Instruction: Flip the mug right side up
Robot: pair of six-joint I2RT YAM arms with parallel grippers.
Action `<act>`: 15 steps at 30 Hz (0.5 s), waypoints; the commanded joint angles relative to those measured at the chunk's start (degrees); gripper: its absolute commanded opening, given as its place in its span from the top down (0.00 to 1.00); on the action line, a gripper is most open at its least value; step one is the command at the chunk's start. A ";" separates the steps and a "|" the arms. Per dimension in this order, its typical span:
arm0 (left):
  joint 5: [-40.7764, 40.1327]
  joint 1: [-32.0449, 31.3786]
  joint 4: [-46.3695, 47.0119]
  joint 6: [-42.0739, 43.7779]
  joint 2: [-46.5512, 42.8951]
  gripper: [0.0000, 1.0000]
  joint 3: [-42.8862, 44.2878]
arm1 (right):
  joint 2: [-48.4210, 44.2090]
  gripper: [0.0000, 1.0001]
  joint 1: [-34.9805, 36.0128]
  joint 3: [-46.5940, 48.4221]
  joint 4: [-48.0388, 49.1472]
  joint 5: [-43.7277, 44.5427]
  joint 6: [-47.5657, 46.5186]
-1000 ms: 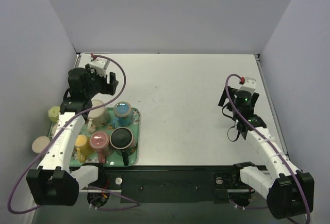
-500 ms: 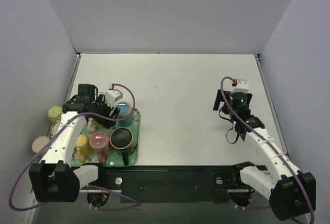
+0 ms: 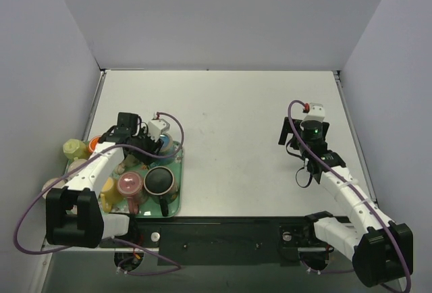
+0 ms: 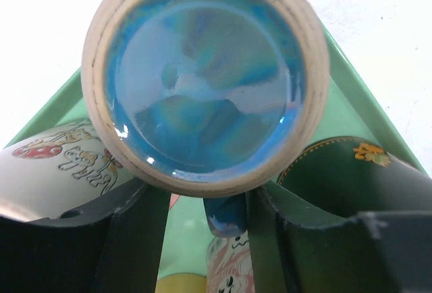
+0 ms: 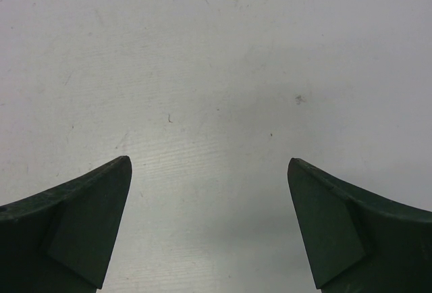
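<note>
On the far corner of the green tray (image 3: 177, 166), the blue mug (image 4: 206, 80) is seen end-on, apparently base-up, just ahead of the left gripper (image 4: 202, 202). That gripper's parted fingers are set either side of the mug's handle (image 4: 226, 217), not clamped on it. The right gripper (image 5: 208, 185) is held wide and empty, well apart, so the left arm is judged nearer.

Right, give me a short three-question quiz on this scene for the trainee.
1. True or false: the right tool grips a mug.
2. The tray is: A green, B red, C black.
3. Which tool straddles the handle of the blue mug?
Key: 1 false, it is open; 2 A; 3 the left tool.
</note>
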 commanded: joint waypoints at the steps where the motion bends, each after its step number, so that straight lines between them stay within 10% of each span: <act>1: -0.51 -0.72 5.79 -1.65 3.35 0.48 -0.70 | 0.97 0.06 0.13 1.34 0.50 -0.35 0.21; 6: 1.15 -0.72 3.86 -2.18 3.63 1.00 1.23 | 0.79 0.06 0.13 1.51 0.58 -1.13 0.65; 15: 3.00 -0.55 4.39 -12.53 1.25 1.00 10.62 | -0.17 0.07 5.81 7.48 -6.77 0.16 5.21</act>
